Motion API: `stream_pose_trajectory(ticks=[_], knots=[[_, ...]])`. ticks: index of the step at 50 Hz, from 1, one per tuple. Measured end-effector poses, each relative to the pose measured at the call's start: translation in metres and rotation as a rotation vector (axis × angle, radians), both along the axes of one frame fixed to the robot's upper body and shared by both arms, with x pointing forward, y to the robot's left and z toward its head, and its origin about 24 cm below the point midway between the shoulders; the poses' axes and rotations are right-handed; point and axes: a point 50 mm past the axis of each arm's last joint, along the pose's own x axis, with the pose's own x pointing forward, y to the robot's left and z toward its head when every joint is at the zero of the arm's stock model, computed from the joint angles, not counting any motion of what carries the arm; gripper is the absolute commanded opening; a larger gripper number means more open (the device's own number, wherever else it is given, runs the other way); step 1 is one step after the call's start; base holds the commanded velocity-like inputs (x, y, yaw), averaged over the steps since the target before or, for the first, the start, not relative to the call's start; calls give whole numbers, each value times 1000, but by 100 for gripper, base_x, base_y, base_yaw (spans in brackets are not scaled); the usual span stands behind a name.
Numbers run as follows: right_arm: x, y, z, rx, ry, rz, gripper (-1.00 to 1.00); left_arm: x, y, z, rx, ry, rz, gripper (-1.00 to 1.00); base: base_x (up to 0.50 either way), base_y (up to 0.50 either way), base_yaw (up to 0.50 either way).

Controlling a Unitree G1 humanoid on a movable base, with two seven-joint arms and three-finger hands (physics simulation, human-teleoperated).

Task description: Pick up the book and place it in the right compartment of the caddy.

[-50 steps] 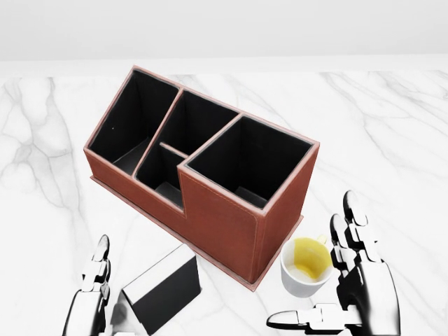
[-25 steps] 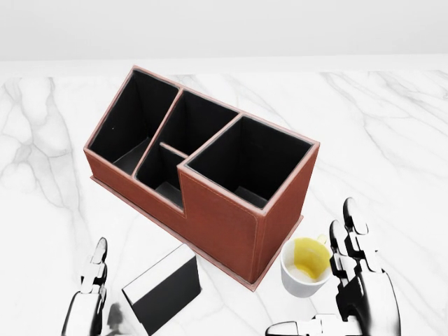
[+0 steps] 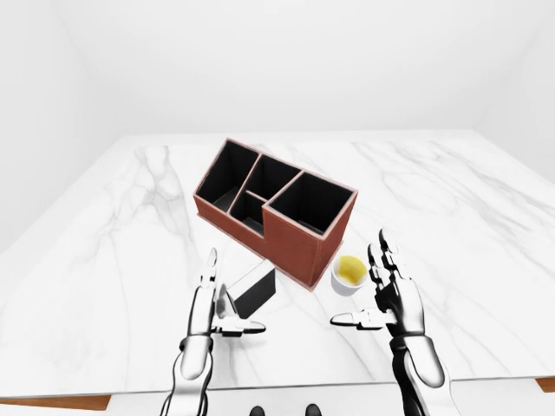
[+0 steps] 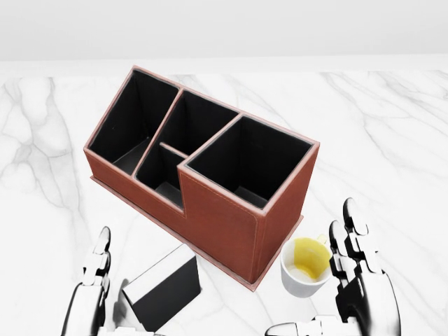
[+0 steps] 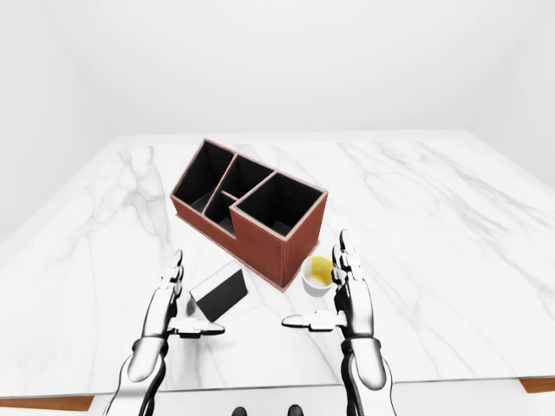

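Here, in the left-eye view, we take the caddy (image 3: 276, 211) as landmark: the book (image 3: 254, 290) stands upright on the marble table (image 3: 486, 225) just below the caddy's lower wall, and a cup (image 3: 349, 272) of yellow liquid sits just beside the caddy's lower right corner. Our left hand (image 3: 211, 308) stands just left of the book with fingers spread apart, thumb reaching under the book's lower edge; we cannot tell whether it touches.

In the head view, the caddy's large right compartment stands empty, so we judge the step in hand to be the approach to the grasp. Our right hand (image 4: 353, 280) waits below and right of the caddy, beside the cup, its fingers likewise apart and holding nothing.

In the right-eye view, the same layout holds. We judge the next move to require closing the left fingers on the book, lifting it above the caddy's rim, and avoiding the cup
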Motion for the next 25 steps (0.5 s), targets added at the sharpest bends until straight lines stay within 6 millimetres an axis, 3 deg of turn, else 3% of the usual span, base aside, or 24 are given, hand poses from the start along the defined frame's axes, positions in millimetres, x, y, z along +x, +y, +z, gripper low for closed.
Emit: stream_pose_trajectory(ticks=[17, 18, 19, 20, 21, 22, 25], knots=[[-2, 0, 0, 3, 1, 1, 100, 1, -1, -3, 13, 10, -3, 95, 0, 0, 0], [-2, 0, 0, 3, 1, 1, 100, 1, -1, -3, 14, 11, -3, 47, 0, 0, 0], [-2, 0, 0, 4, 0, 1, 100, 1, -1, -3, 15, 12, -1, 47, 0, 0, 0], [-2, 0, 0, 4, 0, 1, 100, 1, -1, -3, 16, 13, -1, 16, 0, 0, 0], [-2, 0, 0, 4, 0, 1, 100, 1, -1, -4, 17, 14, -1, -55, 0, 0, 0], [-2, 0, 0, 4, 0, 1, 100, 2, -1, -4, 18, 15, 0, -99, 0, 0, 0], [-3, 0, 0, 5, 0, 2, 100, 2, 0, -5, 20, 18, 3, -100, 0, 0, 0]])
